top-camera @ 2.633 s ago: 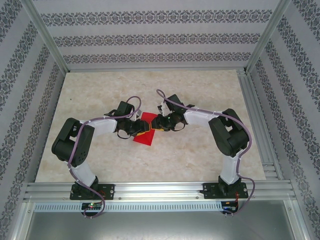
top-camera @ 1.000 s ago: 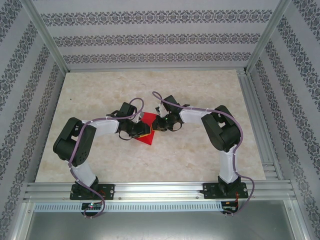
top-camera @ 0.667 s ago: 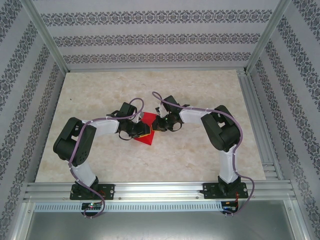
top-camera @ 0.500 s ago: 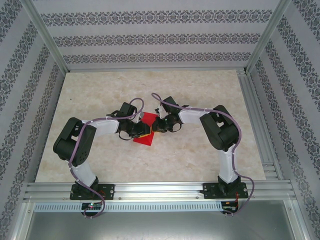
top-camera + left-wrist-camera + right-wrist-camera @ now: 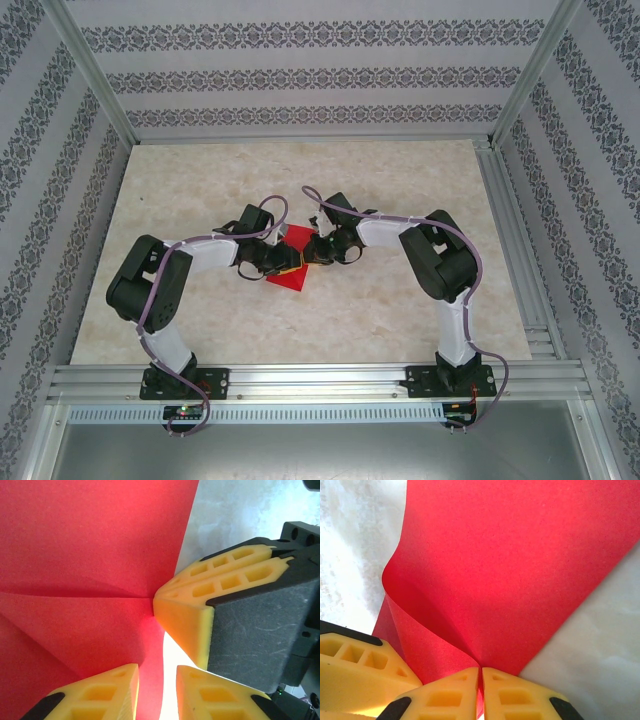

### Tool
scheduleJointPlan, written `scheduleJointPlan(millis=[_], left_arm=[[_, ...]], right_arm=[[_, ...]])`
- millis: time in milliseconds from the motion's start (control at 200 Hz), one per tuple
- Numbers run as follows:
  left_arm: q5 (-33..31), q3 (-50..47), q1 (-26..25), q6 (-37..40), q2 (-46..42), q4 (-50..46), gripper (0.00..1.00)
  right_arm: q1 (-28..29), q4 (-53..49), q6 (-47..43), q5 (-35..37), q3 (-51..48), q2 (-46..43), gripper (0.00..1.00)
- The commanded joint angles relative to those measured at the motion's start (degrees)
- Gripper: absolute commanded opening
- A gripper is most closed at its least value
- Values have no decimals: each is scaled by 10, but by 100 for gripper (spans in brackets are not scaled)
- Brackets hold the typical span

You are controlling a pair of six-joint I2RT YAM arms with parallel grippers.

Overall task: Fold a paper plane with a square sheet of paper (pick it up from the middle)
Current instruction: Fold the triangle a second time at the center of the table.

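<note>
Paper: the square sheet of paper (image 5: 291, 273) (image 5: 520, 570) (image 5: 75, 555), thin, matte and bright red, lay near the middle of the pale marbled tabletop (image 5: 380, 180).
Right gripper (image 5: 481, 674) (image 5: 311, 251): yellow hollow-celled jaws pinched shut on the sheet's edge, which curled upward.
Left gripper (image 5: 157, 675) (image 5: 284, 262): jaws slightly apart, with the creased sheet's edge in the gap.
</note>
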Motion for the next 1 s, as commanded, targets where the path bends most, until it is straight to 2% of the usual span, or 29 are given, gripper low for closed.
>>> scheduleJointPlan(millis=[0,994], left_arm=[[-17,4,-7,11,10,-11,26],[-26,9,-10,20,25,-26,24]], right_arm=[[7,-8,-11,19,12,14,12],[9,-32,-16,49,17,5,9]])
